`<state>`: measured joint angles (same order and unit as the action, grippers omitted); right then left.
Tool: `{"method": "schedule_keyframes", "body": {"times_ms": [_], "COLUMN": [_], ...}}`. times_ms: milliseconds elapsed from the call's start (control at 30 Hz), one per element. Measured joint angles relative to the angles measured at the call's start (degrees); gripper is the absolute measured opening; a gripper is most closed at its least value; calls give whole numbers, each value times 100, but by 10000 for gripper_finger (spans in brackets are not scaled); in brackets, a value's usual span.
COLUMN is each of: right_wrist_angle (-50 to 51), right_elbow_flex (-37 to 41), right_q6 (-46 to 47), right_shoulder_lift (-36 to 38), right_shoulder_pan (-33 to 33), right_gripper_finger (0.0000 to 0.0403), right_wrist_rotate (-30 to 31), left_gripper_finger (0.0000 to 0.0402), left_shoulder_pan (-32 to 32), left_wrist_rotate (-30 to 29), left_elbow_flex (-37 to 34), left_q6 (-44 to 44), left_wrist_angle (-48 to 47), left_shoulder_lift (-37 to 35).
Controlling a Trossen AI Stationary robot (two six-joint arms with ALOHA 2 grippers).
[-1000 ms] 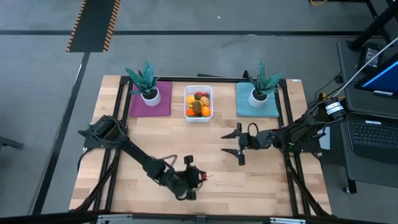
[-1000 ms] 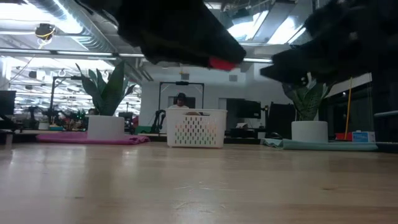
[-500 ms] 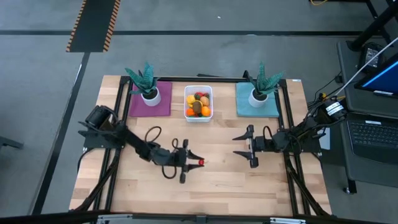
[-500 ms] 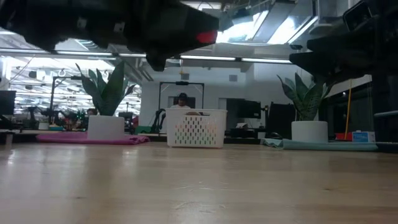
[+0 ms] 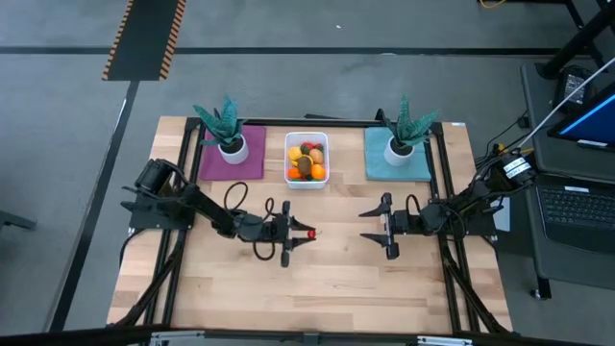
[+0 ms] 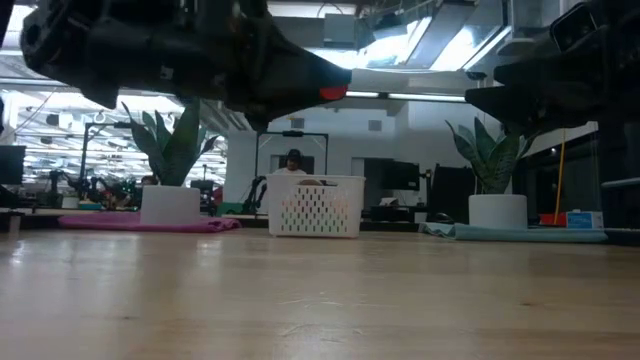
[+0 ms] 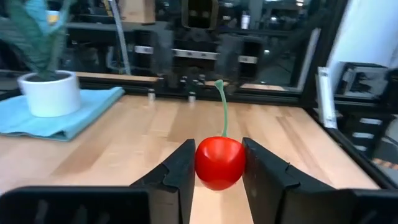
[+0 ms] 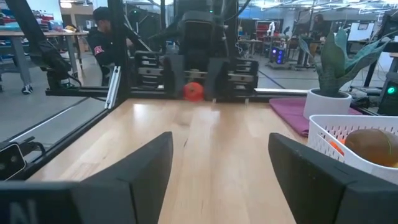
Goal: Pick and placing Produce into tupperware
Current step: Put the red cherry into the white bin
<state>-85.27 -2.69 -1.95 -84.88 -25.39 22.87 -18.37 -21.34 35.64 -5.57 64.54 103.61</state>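
A red cherry (image 7: 219,163) with a green stem upright is seen at centre frame, raised above the table. A white tub (image 5: 307,179) at upper centre is filled with mixed produce (image 5: 307,160).

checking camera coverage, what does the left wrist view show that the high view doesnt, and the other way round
Only the left wrist view shows the cherry's green stem and how the left end effector pinches it between both fingers, above the table. Only the high view shows the white tub already filled with produce and the purple mat. Both show the cherry in the left end effector's grip, the wooden tabletop, and the teal mat with its potted plant.
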Motion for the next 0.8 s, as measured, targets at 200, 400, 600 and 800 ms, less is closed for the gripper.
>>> {"method": "schedule_keyframes", "body": {"times_ms": [200, 400, 600, 800], "right_wrist_angle": [2, 27, 33, 38], "right_elbow_flex": [0, -1, -1, -1], "right_q6": [15, 93, 38, 23], "right_shoulder_lift": [0, 0, 0, 0], "right_shoulder_pan": [0, 0, 2, 2], "right_gripper_finger": [265, 265, 265, 265], "right_wrist_rotate": [2, 4, 9, 15], "left_gripper_finger": [97, 127, 91, 27], "left_shoulder_pan": [394, 762, 1162, 1575], "left_wrist_rotate": [-39, -50, -294, -373], "left_elbow_flex": [0, 2, 4, 4], "left_q6": [35, 88, 143, 297], "left_wrist_angle": [190, 209, 216, 216], "left_shoulder_lift": [0, 0, 2, 4]}}
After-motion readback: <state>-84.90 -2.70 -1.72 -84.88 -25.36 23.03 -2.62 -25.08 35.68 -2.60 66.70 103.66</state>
